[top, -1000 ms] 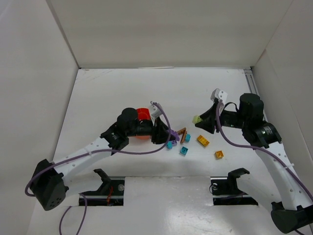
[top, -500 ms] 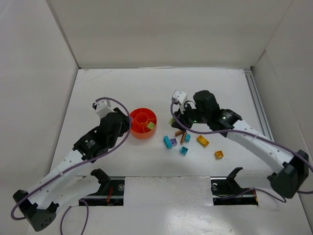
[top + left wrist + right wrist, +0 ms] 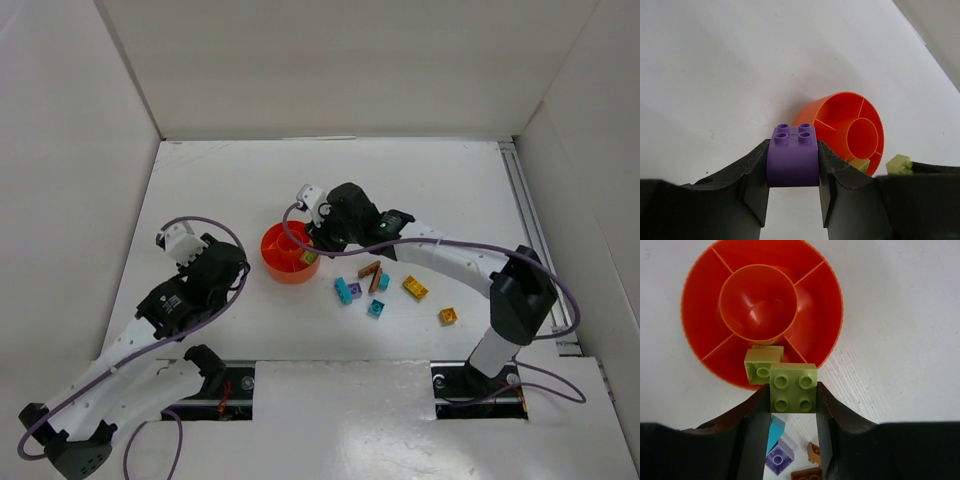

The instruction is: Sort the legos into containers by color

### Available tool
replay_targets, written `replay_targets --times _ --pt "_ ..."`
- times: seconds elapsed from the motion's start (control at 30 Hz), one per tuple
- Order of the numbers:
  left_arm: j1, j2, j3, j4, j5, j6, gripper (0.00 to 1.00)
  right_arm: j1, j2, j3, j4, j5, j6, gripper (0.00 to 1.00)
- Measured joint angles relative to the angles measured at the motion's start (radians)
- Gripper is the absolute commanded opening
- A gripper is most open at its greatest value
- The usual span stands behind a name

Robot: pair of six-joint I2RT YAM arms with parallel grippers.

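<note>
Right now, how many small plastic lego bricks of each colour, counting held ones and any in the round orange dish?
Teal plastic bricks: 3
Purple bricks: 2, one held
Brown bricks: 2
Orange-yellow bricks: 2
Yellow-green bricks: 2, one held, one in the round orange dish
Total: 11

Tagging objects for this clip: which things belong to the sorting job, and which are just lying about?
Job: orange dish, purple brick, held green brick, green brick in dish, loose bricks.
Just there: purple cables, side rail.
</note>
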Motion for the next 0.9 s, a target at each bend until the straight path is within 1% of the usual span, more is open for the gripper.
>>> replay_targets --times 0.17,0.4,0.63,0.83,0.87,0.9 --pt "0.000 -0.039 0.000 0.000 -0.010 0.000 0.18 0.000 0.061 0.023 0.015 0.022 -0.006 0.00" --pt "0.000 -0.041 0.000 0.009 -0.008 0.011 0.18 0.014 0.105 0.042 0.022 0.068 -0.014 0.00" --pt "0.000 -0.035 0.000 0.016 -0.001 0.027 0.17 0.069 0.113 0.046 0.015 0.135 -0.037 0.00" --pt "0.000 -0.035 0.000 0.022 0.009 0.039 0.17 0.093 0.113 0.047 -0.002 0.166 -0.043 0.00" --pt "0.000 -0.035 0.000 0.023 0.009 0.041 0.17 0.093 0.113 0.047 -0.004 0.169 -0.043 0.03" --pt "0.000 -0.035 0.000 0.024 0.009 0.043 0.17 0.093 0.113 0.047 -0.004 0.175 -0.043 0.08"
